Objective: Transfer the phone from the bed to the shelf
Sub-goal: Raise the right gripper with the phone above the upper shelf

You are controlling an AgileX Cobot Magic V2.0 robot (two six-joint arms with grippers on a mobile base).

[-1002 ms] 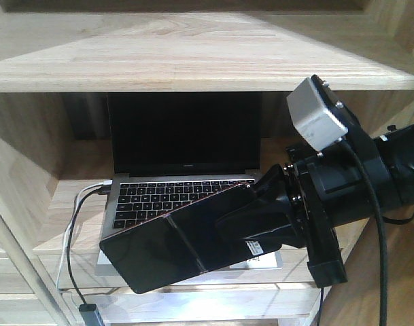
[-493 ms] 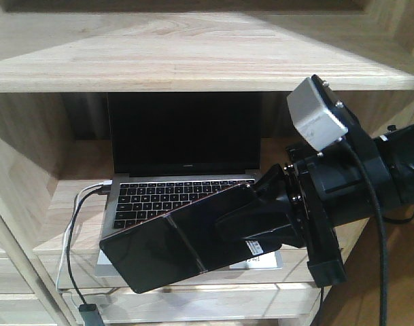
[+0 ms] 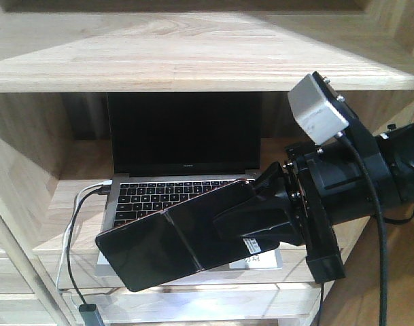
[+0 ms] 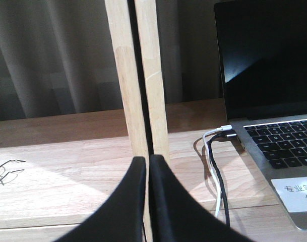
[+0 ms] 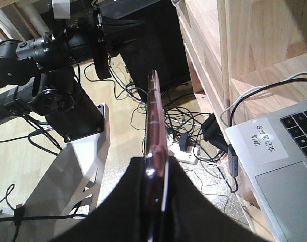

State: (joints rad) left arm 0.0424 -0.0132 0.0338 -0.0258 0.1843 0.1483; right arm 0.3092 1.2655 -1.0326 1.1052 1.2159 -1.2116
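While the right gripper [image 3: 251, 212] pinches the phone [image 3: 166, 248] midair in front of the laptop [image 3: 183, 142], placing looks underway; next likely needs bare board on the shelf [image 3: 74, 214], lower flat, release. Left gripper [image 4: 147, 169] jaws pressed together, empty.

We see a gray curtain [image 4: 57, 55] hanging behind the shelf [image 3: 193, 61], which is made of pale wood with thick boards. A bright patch of sun [image 4: 42, 176] lies on one board. The floor [image 5: 12, 166] is light wood too. A messy bunch of cables [image 5: 178, 126] lies on it beside the shelf.
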